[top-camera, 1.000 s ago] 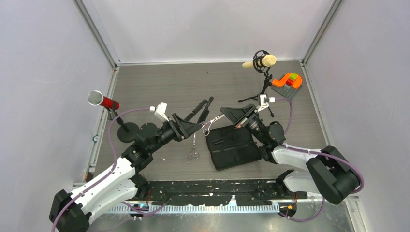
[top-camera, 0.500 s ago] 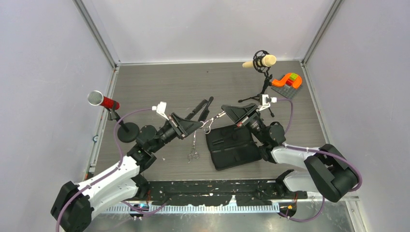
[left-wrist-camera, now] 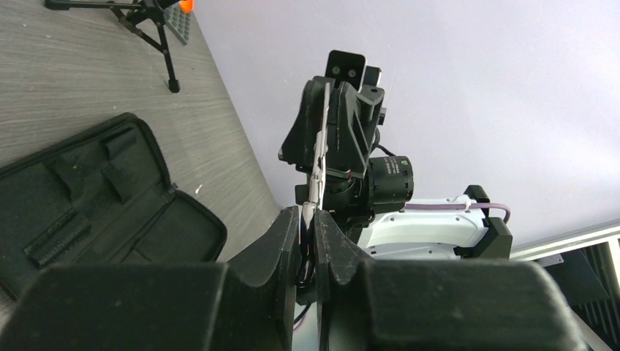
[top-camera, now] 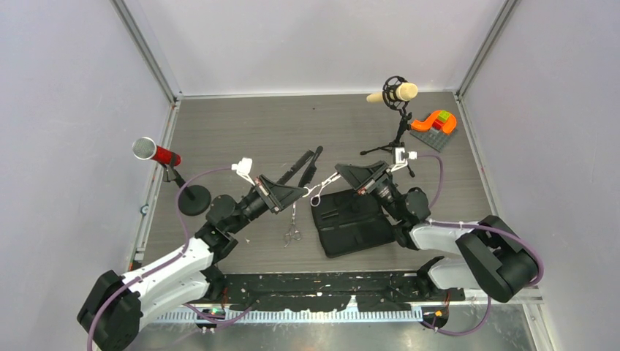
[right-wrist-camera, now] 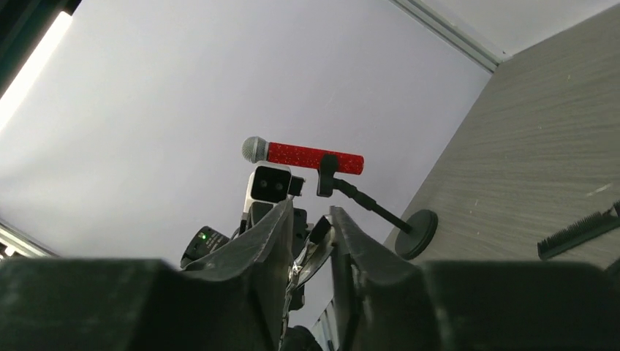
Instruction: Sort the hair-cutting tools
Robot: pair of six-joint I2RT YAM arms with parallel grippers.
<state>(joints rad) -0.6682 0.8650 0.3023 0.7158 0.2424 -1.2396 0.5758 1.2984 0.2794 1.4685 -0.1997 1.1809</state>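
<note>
One pair of silver scissors (top-camera: 319,191) hangs in the air between my two grippers. My left gripper (top-camera: 302,192) is shut on its ring end; in the left wrist view (left-wrist-camera: 308,219) the blades (left-wrist-camera: 319,139) run up towards the right gripper (left-wrist-camera: 340,117). My right gripper (top-camera: 337,178) is partly open around the blade end, which lies slanted between its fingers (right-wrist-camera: 308,263). The second pair of scissors (top-camera: 292,225) lies on the table below them. Two black combs (top-camera: 303,167) lie side by side just beyond.
An open black zip case (top-camera: 351,219) lies under the right arm. A red microphone (top-camera: 155,152) on a round base stands at the left. A beige microphone (top-camera: 395,93) on a tripod stands at the back right, beside orange blocks (top-camera: 435,121).
My left gripper has closed on the scissors' ring end. My right gripper has partly opened around the blades.
</note>
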